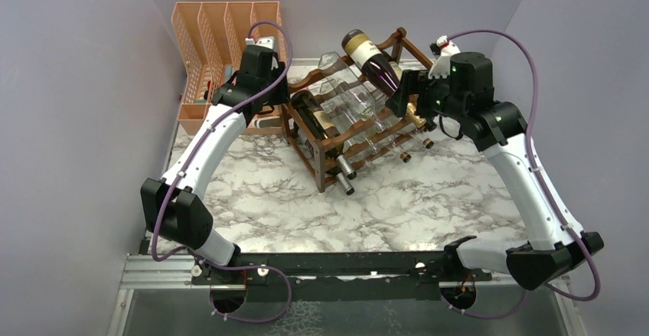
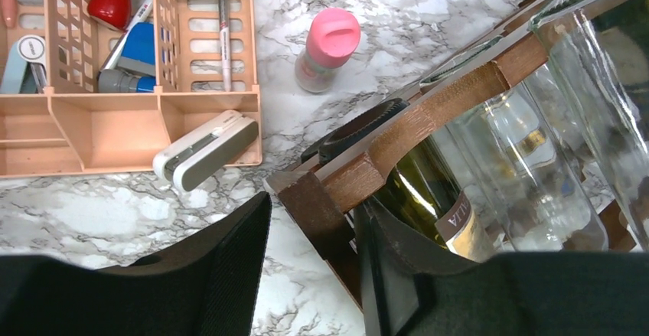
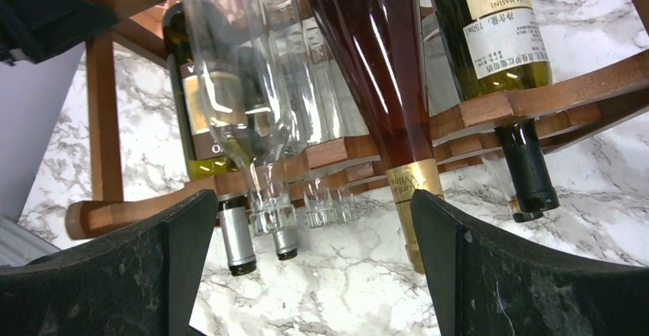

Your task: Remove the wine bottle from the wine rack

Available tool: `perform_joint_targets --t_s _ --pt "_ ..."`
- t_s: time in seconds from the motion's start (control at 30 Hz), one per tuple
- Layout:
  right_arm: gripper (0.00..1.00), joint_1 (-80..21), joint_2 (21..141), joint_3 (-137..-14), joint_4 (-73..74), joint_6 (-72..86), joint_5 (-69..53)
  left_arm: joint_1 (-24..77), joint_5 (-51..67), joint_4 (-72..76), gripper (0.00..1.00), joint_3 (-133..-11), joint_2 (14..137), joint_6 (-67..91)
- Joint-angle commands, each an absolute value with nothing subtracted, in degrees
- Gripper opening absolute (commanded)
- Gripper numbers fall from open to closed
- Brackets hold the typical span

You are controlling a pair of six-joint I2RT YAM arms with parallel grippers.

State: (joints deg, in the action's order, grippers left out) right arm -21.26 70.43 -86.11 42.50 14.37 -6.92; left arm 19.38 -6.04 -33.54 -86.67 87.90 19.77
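- Right tool (image 3: 314, 229) fingers fill the bottom of the right wrist view. They are spread wide and grasp nothing, and the gold-foil neck of the wine bottle (image 3: 375, 83) shows in the gap between them, further off.
- The foil carries script lettering that is too small to read.
- From above, the wine bottle (image 1: 371, 64) lies tilted on the top tier of the wine rack (image 1: 317, 160). Its base is high at the back and its neck slopes down towards the right tool (image 1: 409, 99). It has dark red glass and a cream label with no legible text.
- Left tool (image 2: 314, 221) is also released, with its fingers either side of the rack's corner post. Bare worktop (image 2: 92, 206) shows between the left finger and the post. I cannot tell whether the other finger touches.
- Green bottle (image 3: 490, 30) sits beside the wine bottle. Its cream label reads "750ml" and what looks like "MASINI". Its dark neck pokes down through the scalloped rail.
- Another green bottle (image 2: 428, 198) under the near rail shows only part of a label, with letters cut off.
- Clear glass bottles (image 3: 237, 83) crowd the slots right beside the wine bottle.
- Peach organizer (image 2: 99, 122) stands left of the rack, holding pens and a red-capped item (image 2: 111, 3).
- Pink-capped bottle (image 2: 325, 49) stands on the marble between the organizer and the rack.
- White-grey stapler (image 2: 205, 150) rests against the organizer's corner.
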Motion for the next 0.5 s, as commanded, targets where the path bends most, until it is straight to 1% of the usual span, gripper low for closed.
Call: perform_joint_targets --t_s 0.0,0.03,0.1,0.17,0.23,0.3,0.47 --pt "1.0 -21.0 73.0 -88.99 41.87 12.94 -4.93 17.96 -6.38 -30.49 0.56 -89.81 86.75 16.61" --pt "1.0 -21.01 73.27 -89.12 42.32 12.79 -4.92 17.99 -5.37 -30.7 0.66 -89.35 85.77 16.61" --pt "1.0 -21.01 72.73 -88.38 42.54 12.3 -4.59 18.02 -2.94 -30.75 0.77 -87.96 83.15 16.76" --pt "1.0 -21.01 71.87 -87.39 42.81 11.71 -3.39 18.0 -0.65 -31.16 0.84 -86.59 80.31 17.0" --pt "1.0 -21.0 71.2 -86.49 43.21 11.05 -1.68 18.02 1.48 -31.63 0.88 -85.36 77.42 17.17" --pt "1.0 -21.01 70.78 -85.71 43.75 10.3 0.21 18.01 3.36 -32.03 0.98 -84.23 74.81 17.5" --pt "1.0 -20.98 71.31 -85.14 44.54 9.36 3.07 18.01 11.63 -32.12 0.99 -82.68 70.83 18.96"
